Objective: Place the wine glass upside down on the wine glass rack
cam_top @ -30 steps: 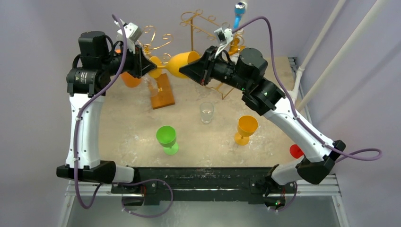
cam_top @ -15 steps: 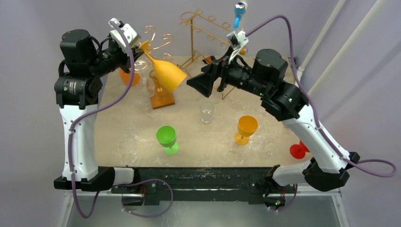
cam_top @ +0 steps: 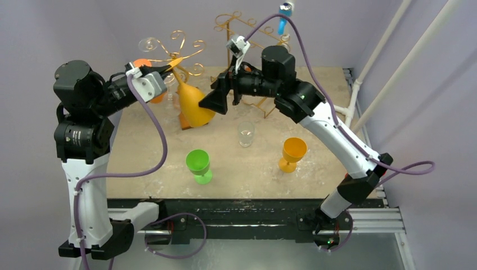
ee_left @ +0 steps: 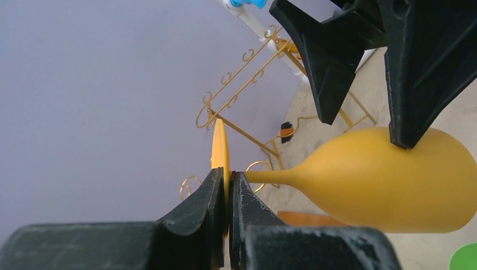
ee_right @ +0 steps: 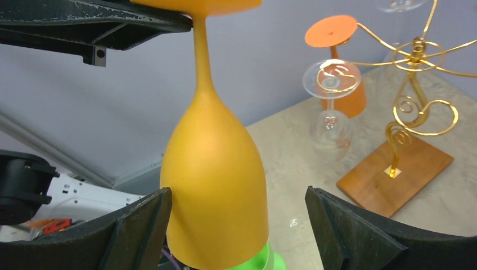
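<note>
Glass [ee_left: 388,185] base in L end effector [ee_left: 226,181].

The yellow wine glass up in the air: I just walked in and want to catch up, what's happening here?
The left gripper is shut on the foot of the yellow wine glass, holding it upside down beside the gold rack. The right gripper is open, its fingers spread either side of the bowl. The glass is not yet on the rack, where an orange glass and a clear glass already hang.
</note>
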`<control>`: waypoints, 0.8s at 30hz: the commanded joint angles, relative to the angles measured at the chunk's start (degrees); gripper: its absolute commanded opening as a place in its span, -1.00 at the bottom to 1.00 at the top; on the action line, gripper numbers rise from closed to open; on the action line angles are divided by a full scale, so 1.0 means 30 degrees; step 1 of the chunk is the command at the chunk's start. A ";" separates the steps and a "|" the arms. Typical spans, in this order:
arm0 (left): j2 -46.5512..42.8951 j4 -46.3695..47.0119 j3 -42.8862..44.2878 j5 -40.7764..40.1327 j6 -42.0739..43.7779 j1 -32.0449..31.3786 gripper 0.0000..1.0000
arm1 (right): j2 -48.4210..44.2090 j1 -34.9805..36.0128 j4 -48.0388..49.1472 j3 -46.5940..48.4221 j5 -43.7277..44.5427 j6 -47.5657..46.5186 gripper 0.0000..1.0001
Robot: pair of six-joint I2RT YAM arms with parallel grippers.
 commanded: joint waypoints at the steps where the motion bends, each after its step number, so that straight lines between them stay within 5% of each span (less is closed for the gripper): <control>1: -0.0310 0.1515 -0.0801 0.1805 0.1813 -0.0063 -1.00 | 0.0045 -0.0018 0.1189 -0.0133 -0.2567 -0.0327 0.98; 8: -0.0936 0.3269 -0.2643 0.1974 0.2097 -0.0063 -1.00 | -0.0091 -0.0018 0.6072 -0.3681 -0.6699 0.1637 0.98; 18: -0.1310 0.4597 -0.3625 0.2193 0.2048 -0.0061 -1.00 | 0.1651 -0.0204 0.9516 -0.4396 -0.8135 0.4526 0.95; 24: -0.1743 0.5056 -0.4690 0.1766 0.2542 -0.0062 -0.92 | 0.2325 -0.1275 0.9878 -0.3636 -0.7823 0.5865 -0.04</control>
